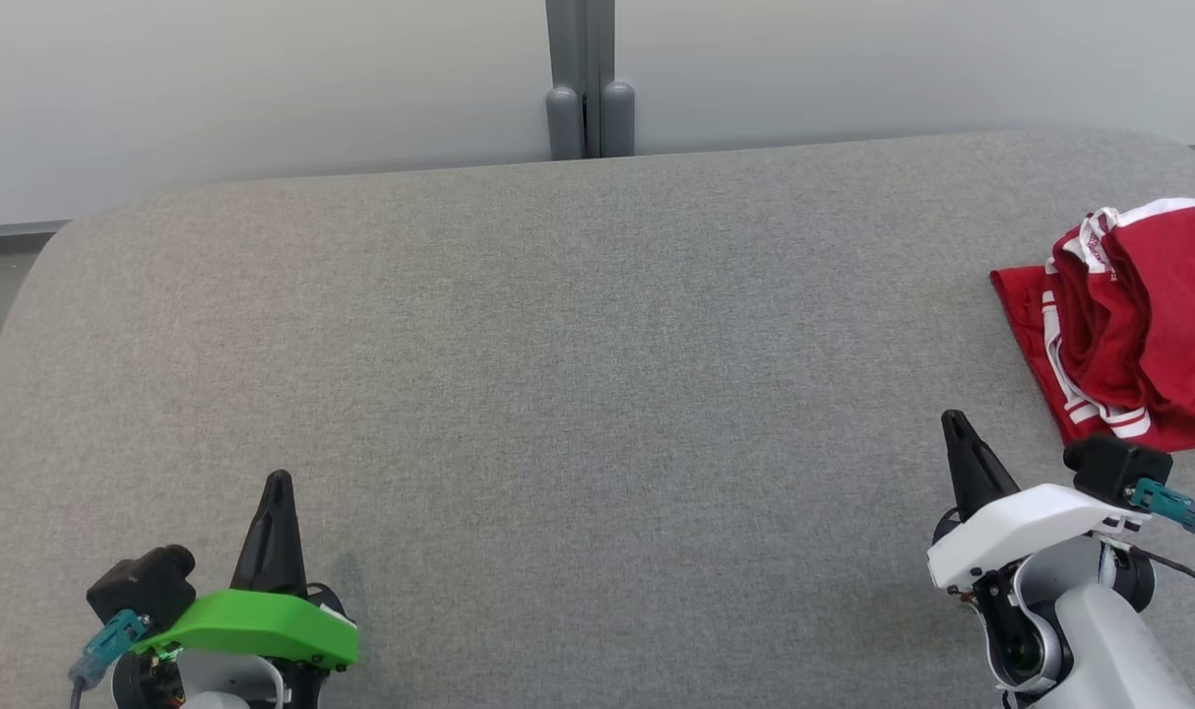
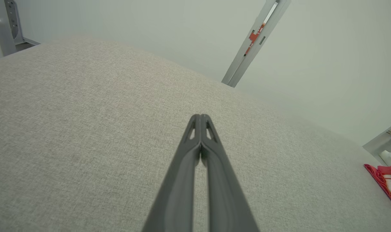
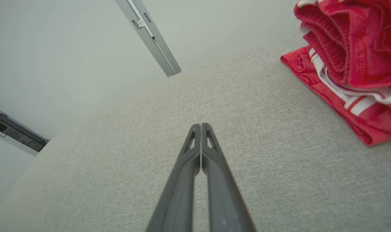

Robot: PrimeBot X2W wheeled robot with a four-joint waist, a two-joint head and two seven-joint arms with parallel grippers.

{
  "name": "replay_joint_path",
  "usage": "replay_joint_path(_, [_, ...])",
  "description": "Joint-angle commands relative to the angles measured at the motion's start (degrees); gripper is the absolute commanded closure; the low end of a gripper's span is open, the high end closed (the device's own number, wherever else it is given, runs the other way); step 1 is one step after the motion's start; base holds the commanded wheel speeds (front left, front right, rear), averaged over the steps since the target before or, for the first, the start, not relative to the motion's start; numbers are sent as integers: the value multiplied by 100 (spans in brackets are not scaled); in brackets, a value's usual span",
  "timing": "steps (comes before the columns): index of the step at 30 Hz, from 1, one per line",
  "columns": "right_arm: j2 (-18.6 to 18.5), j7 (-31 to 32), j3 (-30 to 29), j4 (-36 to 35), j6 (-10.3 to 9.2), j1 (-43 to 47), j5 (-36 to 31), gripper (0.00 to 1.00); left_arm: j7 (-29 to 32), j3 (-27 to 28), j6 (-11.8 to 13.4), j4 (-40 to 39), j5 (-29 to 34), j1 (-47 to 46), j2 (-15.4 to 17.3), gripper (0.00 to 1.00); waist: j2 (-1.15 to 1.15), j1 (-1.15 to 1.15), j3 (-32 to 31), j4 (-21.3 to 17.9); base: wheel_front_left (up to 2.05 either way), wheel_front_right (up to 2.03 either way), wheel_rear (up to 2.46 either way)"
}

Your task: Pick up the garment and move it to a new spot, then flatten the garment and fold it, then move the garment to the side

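Observation:
The garment (image 1: 1139, 325) is a red piece of clothing with white stripes, lying bunched at the right edge of the grey padded table (image 1: 578, 374). It fills the upper right of the right wrist view as the garment (image 3: 353, 54), and a corner of the garment (image 2: 387, 183) shows at the far right of the left wrist view. My right gripper (image 1: 955, 423) is shut and empty, just left of and nearer than the cloth, apart from it. My left gripper (image 1: 279, 481) is shut and empty at the lower left. The fingertips meet in both wrist views, left gripper (image 2: 200, 116), right gripper (image 3: 201, 125).
A pale wall runs behind the table, with a grey vertical post (image 1: 588, 79) at its middle. The table's rounded far corners fall away at the upper left and upper right. Wide bare grey fabric lies between the two grippers.

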Motion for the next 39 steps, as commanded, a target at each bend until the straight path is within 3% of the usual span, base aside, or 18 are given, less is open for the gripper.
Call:
replay_joint_path(1, [-11,36,-56,-140,-1,-31,235,100,53,50,-3,-118,-252,-62,21,100,0,0,-3,-1,0,0,0])
replay_joint_path(17, [88,300,-265,-347,-2,114,1641,100,464,191,-5,-267,-1721,-51,31,100,0,0,-40,-21,0,0,0])
replay_joint_path(39, [185,568,-479,-548,-1,259,3033,100,874,329,-9,-412,-3177,-41,42,100,0,0,-85,-44,0,0,0])
